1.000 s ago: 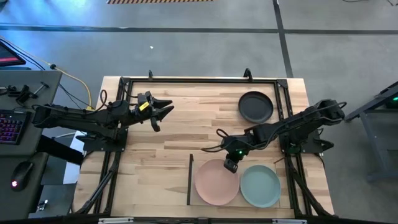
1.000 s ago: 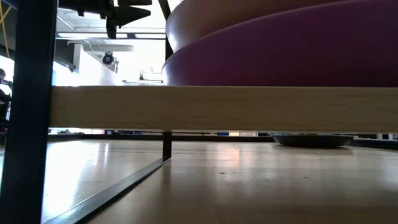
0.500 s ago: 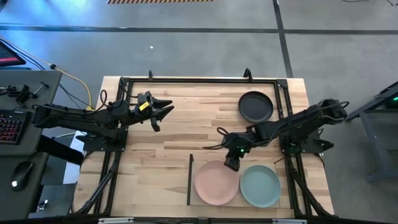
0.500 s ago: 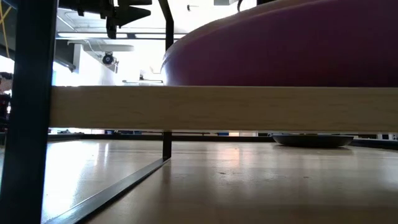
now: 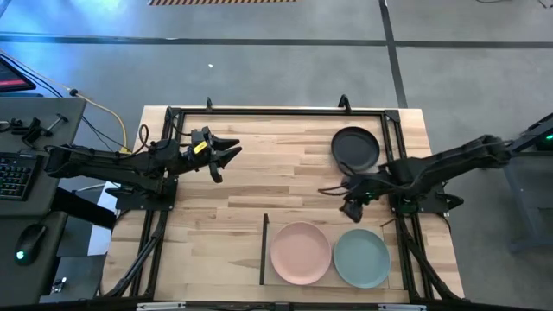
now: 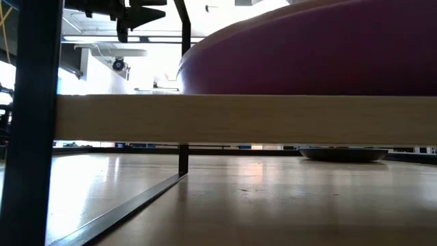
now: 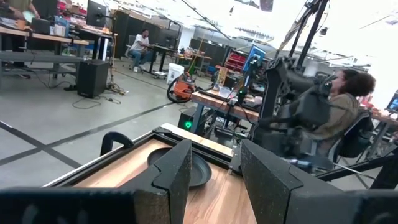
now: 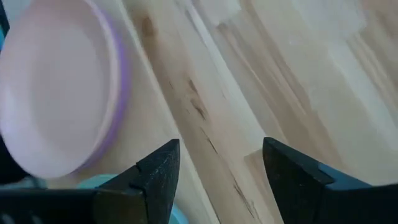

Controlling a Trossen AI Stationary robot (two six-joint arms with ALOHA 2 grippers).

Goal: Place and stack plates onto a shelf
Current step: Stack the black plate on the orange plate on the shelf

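Both jaws apart, empty; pink plate (image 5: 301, 252) on shelf (image 5: 396, 281), near right gripper (image 5: 352, 211)

A butcher-block tabletop (image 5: 259, 173) lies under both pincers, ringed by a black metal frame (image 5: 276, 111). Well to the left of the left pincer, a grey desk (image 5: 39, 117) holds a keyboard (image 5: 17, 175) and mouse (image 5: 28, 243). Beyond that pincer, a seated person (image 7: 343, 106) is visible.

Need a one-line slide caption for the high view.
Right pincer hangs open and empty between the round black plate and the shelved pink and blue-green plates; left pincer waits.
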